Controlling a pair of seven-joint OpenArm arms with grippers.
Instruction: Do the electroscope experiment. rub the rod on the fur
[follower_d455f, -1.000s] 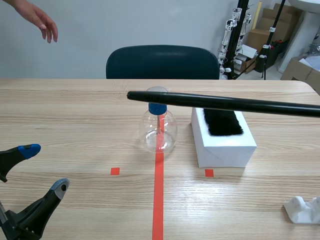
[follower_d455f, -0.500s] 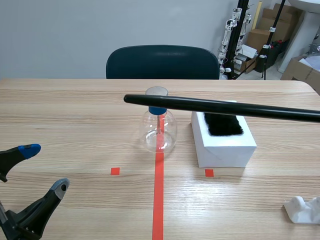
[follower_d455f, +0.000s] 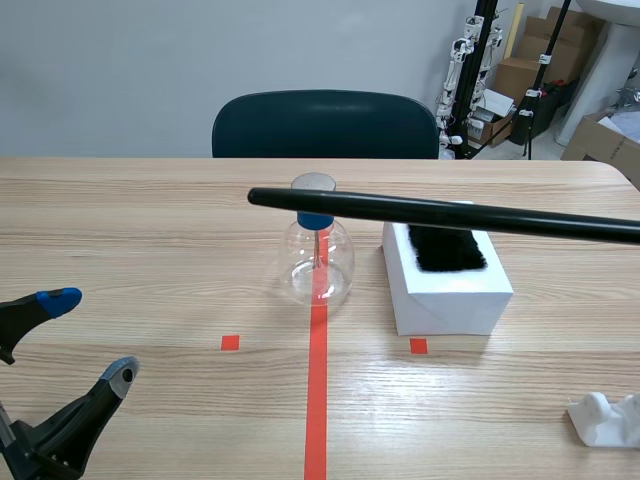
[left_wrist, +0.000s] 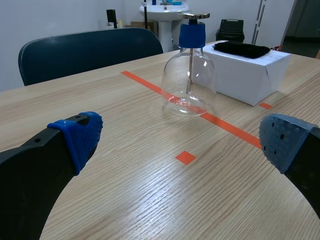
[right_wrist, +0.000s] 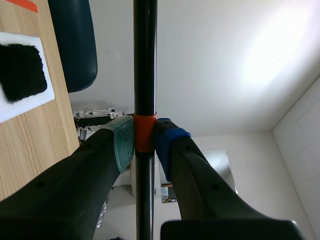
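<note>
Over the light wood table (follower_d455f: 150, 230), fronting a dark chair (follower_d455f: 325, 125) and grey wall, the right gripper (right_wrist: 145, 142) clamps the black rod (follower_d455f: 440, 212), raised near the fur (follower_d455f: 445, 245) on its white box (follower_d455f: 450, 295); the left gripper (follower_d455f: 90, 335) rests spread, holding nothing.

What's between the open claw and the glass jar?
Nothing: only bare table lies between the left gripper and the glass jar, as the left wrist view shows.
</note>
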